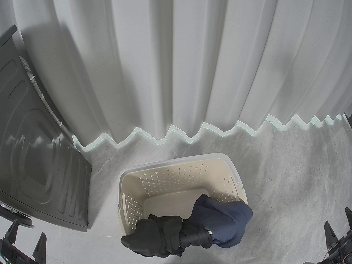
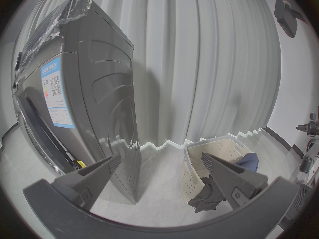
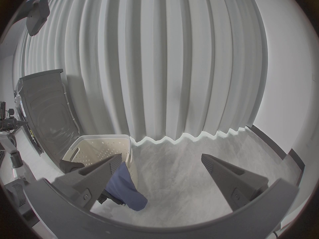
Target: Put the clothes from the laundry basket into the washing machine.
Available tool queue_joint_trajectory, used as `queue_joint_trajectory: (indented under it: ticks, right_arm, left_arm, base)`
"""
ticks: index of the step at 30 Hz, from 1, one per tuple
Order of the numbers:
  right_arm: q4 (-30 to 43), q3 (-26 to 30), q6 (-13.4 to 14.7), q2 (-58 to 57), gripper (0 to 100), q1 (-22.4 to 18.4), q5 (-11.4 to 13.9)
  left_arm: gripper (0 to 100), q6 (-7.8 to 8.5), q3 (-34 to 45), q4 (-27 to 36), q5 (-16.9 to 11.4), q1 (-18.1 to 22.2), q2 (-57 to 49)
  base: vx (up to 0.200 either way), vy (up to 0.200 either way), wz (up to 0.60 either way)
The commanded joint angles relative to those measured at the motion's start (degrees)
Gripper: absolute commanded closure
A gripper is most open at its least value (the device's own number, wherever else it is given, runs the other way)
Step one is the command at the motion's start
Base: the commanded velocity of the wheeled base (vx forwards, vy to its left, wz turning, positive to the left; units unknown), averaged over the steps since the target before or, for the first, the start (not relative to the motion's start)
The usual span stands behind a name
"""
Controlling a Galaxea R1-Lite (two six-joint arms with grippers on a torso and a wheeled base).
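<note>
pale curtains [image 1: 183, 55] back a grey floor [image 1: 293, 165]. washer [image 1: 40, 158] stands left, near the open, empty left tool [image 1: 26, 235]. basket [image 1: 176, 161] holds a black garment [image 1: 157, 235] and a blue garment [image 1: 223, 217], both draped over its near rim. right tool [image 1: 337, 220] gapes empty. likely no pick begun; next, a tool must grip cloth.

Cream basket [image 1: 234, 173], navy [image 1: 223, 219] and black clothes [image 1: 157, 235]
</note>
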Motion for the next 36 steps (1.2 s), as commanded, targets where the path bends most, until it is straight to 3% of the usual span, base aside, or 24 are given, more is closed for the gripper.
queue_joint_trajectory:
  ticks: [1,11,17,23,36]
  right_arm:
    - [0.0,0.9,0.0,-0.8,0,0.0,0.0]
    - [0.0,0.9,0.0,-0.8,0,0.0,0.0]
    - [0.0,0.9,0.0,-0.8,0,0.0,0.0]
    - [0.0,0.9,-0.1,-0.8,0,0.0,0.0]
    - [0.0,0.9,0.0,-0.8,0,0.0,0.0]
  left_arm:
    - [0,-0.04,0.9,0.0,0.0,0.0,-0.8]
    - [0,-0.04,0.9,0.0,0.0,0.0,-0.8]
    - [0,0.05,0.9,0.0,0.0,0.0,-0.8]
    - [0,0.05,0.8,0.0,0.0,0.0,-0.8]
    - [0,-0.04,0.8,0.0,0.0,0.0,-0.8]
  base:
    - [0.200,0.000,0.00]
    - [0.200,0.000,0.00]
    - [0.000,0.000,0.00]
    - [0.200,0.000,0.00]
    - [0.015,0.000,0.00]
